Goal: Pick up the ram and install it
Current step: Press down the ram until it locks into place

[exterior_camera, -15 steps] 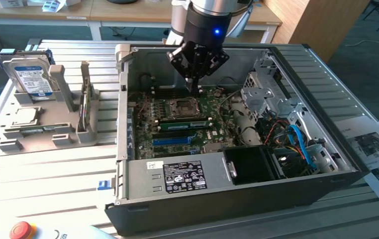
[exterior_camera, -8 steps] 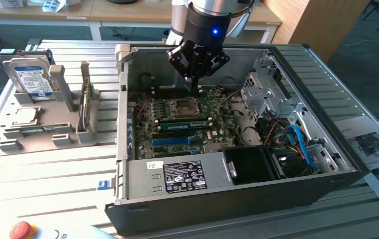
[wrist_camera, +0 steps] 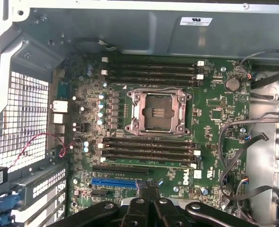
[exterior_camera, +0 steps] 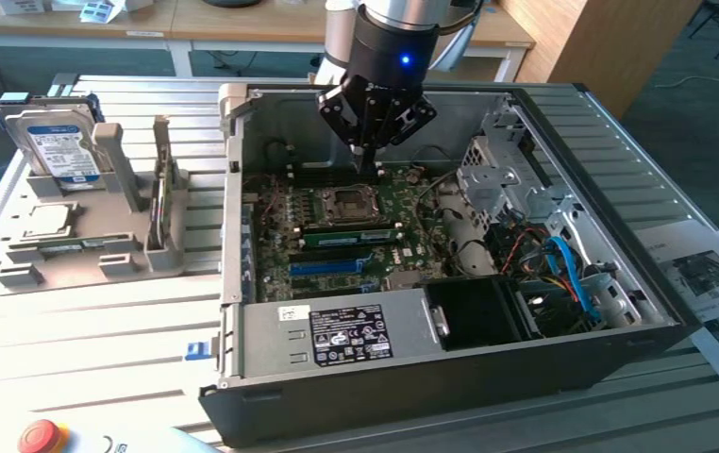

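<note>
Workbench: grey slatted table (exterior_camera: 108,311) in a lab, with desks along the far wall.
Exterior view, case: open computer case (exterior_camera: 460,377) lies on its side with the motherboard (exterior_camera: 397,203) facing up, so I can reach the slots from straight above.
Exterior view, fixture: grey holder (exterior_camera: 76,250) sits at the exterior view's left, well apart from the case. It props the hard drive (exterior_camera: 58,142) upright, and I judge that is so parts can be taken by their edges.
Exterior view, my gripper: gripper (exterior_camera: 366,168) hangs inside the case over the far part of the board. It points down with its fingers clenched together and nothing between them.
Exterior view, ram: ram (exterior_camera: 353,229) is the long green stick standing on edge in a slot just near of the CPU socket (exterior_camera: 341,200). I judge it is already seated, since it sits level and in line with the slots.
Exterior view, ram to gripper: the ram lies below my fingertips and toward the near side. It is apart from them and not touched.
Wrist view, board: CPU socket (wrist_camera: 158,112) sits between 2 banks of 4 long dark memory slots, and the blue slot (wrist_camera: 113,181) lies nearer to me.
Wrist view, my gripper: gripper (wrist_camera: 149,196) shows dark fingers pressed shut and empty, just beside the blue slot's end.
Wrist view, ram: from straight above I cannot tell which slot carries it.
</note>
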Motion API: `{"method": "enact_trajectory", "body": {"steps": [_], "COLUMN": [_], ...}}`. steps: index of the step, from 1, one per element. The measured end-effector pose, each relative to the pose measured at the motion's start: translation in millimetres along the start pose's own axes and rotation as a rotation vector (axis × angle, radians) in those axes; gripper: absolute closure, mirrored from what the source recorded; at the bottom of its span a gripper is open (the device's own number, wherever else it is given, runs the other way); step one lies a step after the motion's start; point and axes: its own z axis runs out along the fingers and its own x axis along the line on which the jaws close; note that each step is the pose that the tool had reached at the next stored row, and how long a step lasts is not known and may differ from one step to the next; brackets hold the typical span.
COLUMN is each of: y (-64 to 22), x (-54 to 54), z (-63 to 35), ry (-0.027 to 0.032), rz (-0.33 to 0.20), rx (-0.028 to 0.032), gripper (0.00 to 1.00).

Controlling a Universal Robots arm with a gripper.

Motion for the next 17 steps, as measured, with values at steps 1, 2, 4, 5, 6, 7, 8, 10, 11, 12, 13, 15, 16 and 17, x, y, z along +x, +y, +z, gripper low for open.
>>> {"method": "enact_trajectory", "body": {"steps": [1,2,4,5,6,7,8,10,11,12,13,15,16,17], "y": [0.0,0.0,0.0,0.0,0.0,0.0,0.0,0.0,0.0,0.1,0.1,0.1,0.1,0.1], "x": [0.0,0.0,0.1,0.2,0.3,0.3,0.5,1.1,1.5,1.8,2.0,2.0,2.0,2.0], "z": [0.0,0.0,0.0,0.0,0.0,0.0,0.0,0.1,0.1,0.1,0.2,0.1,0.2,0.1], "ry": [0.0,-0.0001,-0.0011,-0.0017,-0.0022,-0.0026,-0.0031,-0.0052,-0.0064,-0.0074,-0.0079,-0.008,-0.008,-0.008], "rz": [0.0,0.0,0.0,0.0,0.0,0.0,0.0,0.0,0.0,0.0,0.0,0.0,0.0,0.0], "rx": [0.0,0.0,0.0,0.0001,0.0,0.0,0.0001,0.0001,0.0002,0.0003,0.0002,0.0002,0.0002,0.0002], "gripper": [0.9,0.9,0.9,0.9,0.9,0.9,0.9,0.9,0.9,0.9,0.9,0.9,0.9,0.9]}}
